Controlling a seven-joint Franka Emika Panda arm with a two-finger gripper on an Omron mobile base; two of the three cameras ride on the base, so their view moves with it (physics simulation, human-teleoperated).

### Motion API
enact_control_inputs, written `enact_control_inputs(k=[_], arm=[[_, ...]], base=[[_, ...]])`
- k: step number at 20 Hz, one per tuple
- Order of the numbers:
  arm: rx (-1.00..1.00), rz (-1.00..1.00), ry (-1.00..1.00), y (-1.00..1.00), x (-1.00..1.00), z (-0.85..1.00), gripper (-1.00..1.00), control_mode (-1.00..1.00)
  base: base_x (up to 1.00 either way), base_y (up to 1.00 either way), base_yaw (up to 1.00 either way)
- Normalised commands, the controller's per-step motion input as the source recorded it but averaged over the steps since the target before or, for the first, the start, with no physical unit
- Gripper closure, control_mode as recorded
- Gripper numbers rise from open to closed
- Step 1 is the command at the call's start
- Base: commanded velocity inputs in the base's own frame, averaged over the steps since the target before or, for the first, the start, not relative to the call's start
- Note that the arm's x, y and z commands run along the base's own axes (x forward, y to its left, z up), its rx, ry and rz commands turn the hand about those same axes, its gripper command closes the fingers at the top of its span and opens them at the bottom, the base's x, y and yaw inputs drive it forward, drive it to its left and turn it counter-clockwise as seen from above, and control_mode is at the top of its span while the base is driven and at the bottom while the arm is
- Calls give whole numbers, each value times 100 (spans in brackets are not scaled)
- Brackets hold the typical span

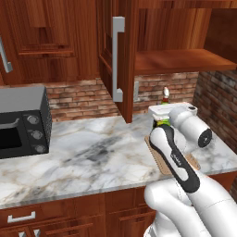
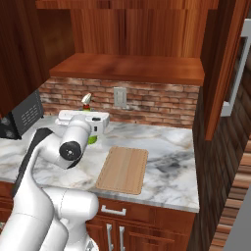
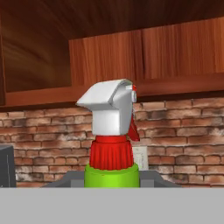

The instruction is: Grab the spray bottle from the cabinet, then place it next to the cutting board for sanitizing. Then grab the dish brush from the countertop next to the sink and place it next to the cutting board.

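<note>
My gripper [image 3: 111, 183] is shut on the spray bottle [image 3: 111, 127]. Its white red-tipped top fills the hand view, with the green body between my fingers. The bottle [image 2: 91, 139] stands upright and low over the marble counter, just left of the cutting board [image 2: 122, 169]; I cannot tell whether it touches the counter. In the left base view my arm covers most of the board [image 1: 159, 162], and the bottle's top [image 1: 165, 95] pokes up behind my hand. The cabinet [image 1: 180, 60] stands open above with a bare shelf, its door [image 1: 118, 60] swung out. The dish brush and the sink are out of view.
A black microwave [image 1: 23, 122] sits at the left end of the counter [image 1: 92, 152]. A brick back wall with an outlet [image 2: 120, 97] runs behind the bottle. A brick side wall [image 1: 217, 106] closes the counter's right end. The open door hangs over the counter's middle.
</note>
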Motion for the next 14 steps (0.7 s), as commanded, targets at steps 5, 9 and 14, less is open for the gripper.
enact_control_inputs(k=[5, 9, 14], arm=[[0, 0, 10, 29, 33, -14, 100, -100], [0, 0, 1, 26, 38, -19, 100, -100], [0, 4, 0, 4, 49, -22, 100, -100]], base=[[0, 0, 0], [0, 0, 0], [0, 0, 0]])
